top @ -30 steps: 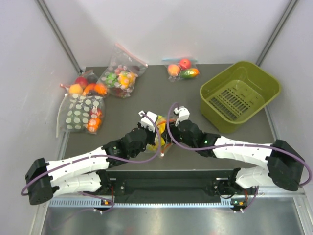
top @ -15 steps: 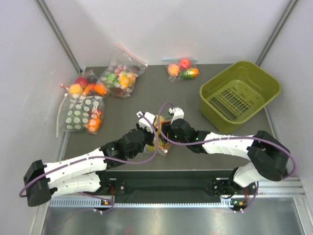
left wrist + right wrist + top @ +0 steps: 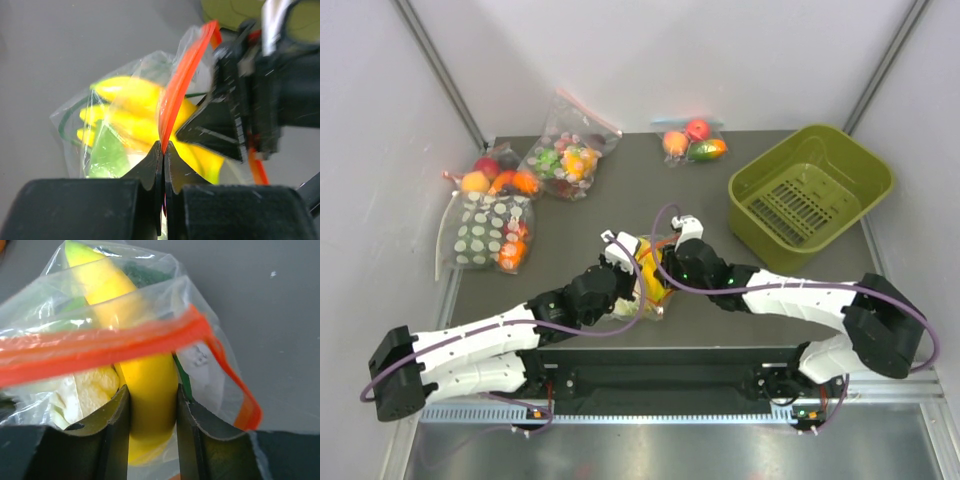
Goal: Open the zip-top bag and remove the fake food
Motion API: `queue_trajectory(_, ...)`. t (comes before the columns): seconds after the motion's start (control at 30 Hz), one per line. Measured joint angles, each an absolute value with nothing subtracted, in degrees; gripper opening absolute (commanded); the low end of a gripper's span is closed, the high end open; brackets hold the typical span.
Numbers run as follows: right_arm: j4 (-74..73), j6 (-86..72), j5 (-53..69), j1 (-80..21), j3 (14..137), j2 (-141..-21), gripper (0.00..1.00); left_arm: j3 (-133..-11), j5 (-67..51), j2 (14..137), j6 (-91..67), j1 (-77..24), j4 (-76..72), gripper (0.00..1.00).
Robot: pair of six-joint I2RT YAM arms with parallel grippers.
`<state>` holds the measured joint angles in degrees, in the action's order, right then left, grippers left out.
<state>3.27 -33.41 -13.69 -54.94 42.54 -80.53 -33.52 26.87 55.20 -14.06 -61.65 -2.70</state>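
The zip-top bag [image 3: 642, 290] lies at the table's near middle, held between both grippers with its mouth pulled open. My left gripper [image 3: 164, 145] is shut on the red-orange zip strip [image 3: 182, 85] at one lip. The yellow bananas [image 3: 130, 107] and the pale green lettuce head [image 3: 107, 155] show through the plastic. My right gripper [image 3: 152, 395] reaches into the bag's mouth and is shut on a yellow banana [image 3: 150, 375]. The other zip lip [image 3: 100, 347] crosses above its fingers. The pale lettuce [image 3: 92, 390] lies just left of that banana. In the top view the bananas [image 3: 650, 268] sit between the two wrists.
A green basket [image 3: 810, 195] stands at the back right. A white-dotted bag [image 3: 488, 235], a bag of fruit [image 3: 490, 178] and a bag of multicolour pieces [image 3: 565, 155] lie at the back left. A small bag with peach and apple [image 3: 692, 142] lies at the back middle.
My right gripper has closed at the bag and now grips a banana in its mouth. The left gripper keeps its hold on the zip strip.
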Motion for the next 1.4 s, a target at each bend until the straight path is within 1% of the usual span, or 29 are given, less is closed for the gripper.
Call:
queue_trajectory(0.23, -3.9, -31.7, -17.6, -54.9, 45.2, -72.7, 0.03, -33.2, 27.8, 56.5, -14.3, -61.6, -3.0, 0.0)
queue_trajectory(0.4, -8.7, -30.6, -21.6, -54.9, 45.5, -67.4, 0.03, -33.2, 27.9, 56.6, -14.5, -61.6, -3.4, 0.0)
queue_trajectory(0.57, -11.6, -30.2, -24.3, -54.5, 45.5, -64.2, 0.0, -33.1, 27.6, 56.6, -15.0, -61.7, -4.4, 0.0)
queue_trajectory(0.73, -13.6, -29.6, -24.9, -52.5, 46.0, -64.5, 0.0, -32.1, 25.6, 56.5, -15.3, -62.2, -6.9, 0.0)
queue_trajectory(1.0, -14.7, -28.8, -25.4, -50.8, 50.4, -69.3, 0.0, -32.1, 24.9, 60.6, -16.1, -65.6, -9.9, 0.15)
queue_trajectory(1.13, -14.7, -28.5, -25.8, -49.6, 51.1, -70.6, 0.0, -32.1, 24.9, 62.1, -16.4, -67.0, -9.9, 0.2)
queue_trajectory(1.3, -15.0, -28.4, -25.7, -48.4, 51.4, -70.8, 0.0, -32.1, 25.4, 62.6, -16.7, -67.9, -10.1, 0.2)
queue_trajectory(1.4, -15.4, -28.0, -25.1, -47.4, 52.1, -70.8, 0.0, -32.1, 26.1, 63.6, -17.0, -68.4, -10.3, 0.18)
